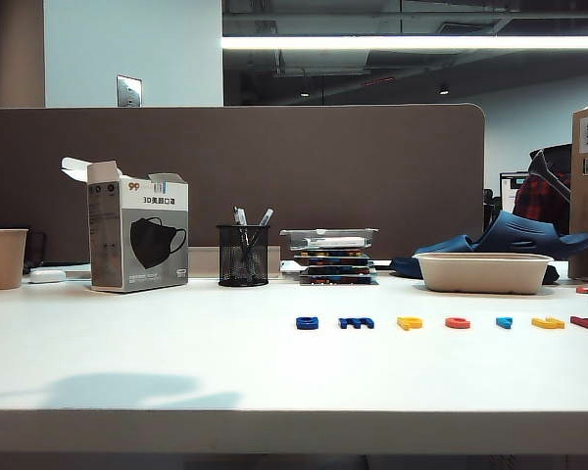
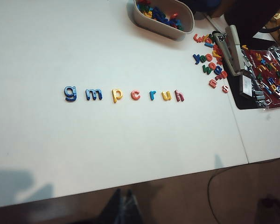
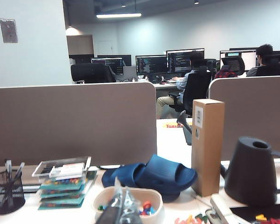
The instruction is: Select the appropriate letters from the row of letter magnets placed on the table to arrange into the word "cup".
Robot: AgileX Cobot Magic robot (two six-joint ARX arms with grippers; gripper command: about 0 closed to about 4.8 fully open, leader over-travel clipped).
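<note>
Letter magnets, small flat plastic shapes (image 2: 123, 94), lie in a row on the white worktop (image 2: 60, 46), near the beige tub (image 2: 163, 21). Left tool (image 2: 122, 207) unclear; right tool (image 3: 122, 207) closed, empty, high up, short of that tub. Risk: grabbing blue r (image 2: 152, 95) beside red c (image 2: 136, 95).

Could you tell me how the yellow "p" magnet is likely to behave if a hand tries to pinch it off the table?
The yellow "p" lies flat on the smooth white table, so it would probably slide before lifting. It looks small, rigid and light, unlikely to bend. The red "c" sits close beside it and may get nudged.
</note>
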